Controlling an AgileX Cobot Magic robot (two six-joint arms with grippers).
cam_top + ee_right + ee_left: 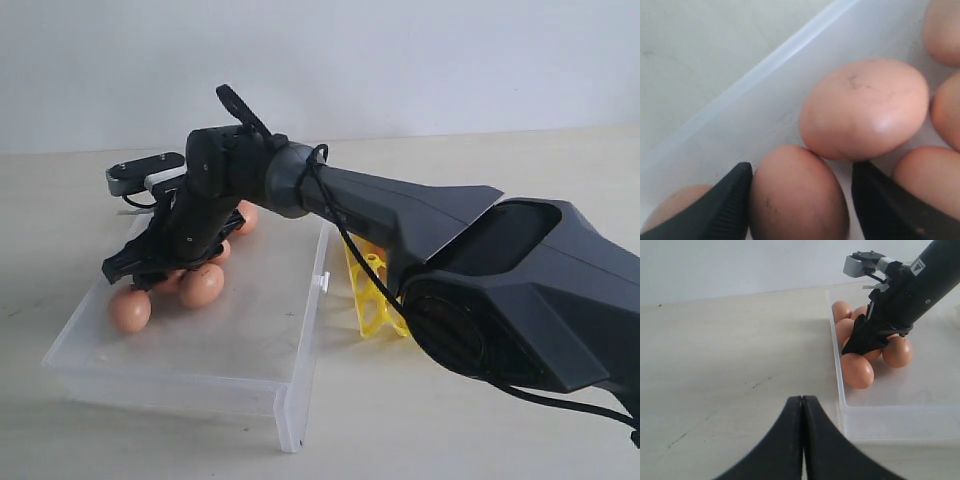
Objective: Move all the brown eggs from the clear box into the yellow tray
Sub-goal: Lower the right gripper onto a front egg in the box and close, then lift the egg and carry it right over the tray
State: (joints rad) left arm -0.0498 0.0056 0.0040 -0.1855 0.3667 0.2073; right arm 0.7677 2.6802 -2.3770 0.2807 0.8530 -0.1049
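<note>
Arm (400, 215) low — jaws seemingly astride egg (797, 195)

Right arm shell (420, 215): matte black, angular panels, widening into a bulky housing at the near right.
Cable (345, 240): thin, black, running along the shell from the wrist.
Wrist camera (145, 172): small grey-and-black block on a white mount.
Marking (918, 266): none clear on the forearm.
Right gripper fingers (715, 210): black, finely textured, blunt-tipped.
Left gripper fingers (785, 440): smooth black, curving to slim points.
</note>
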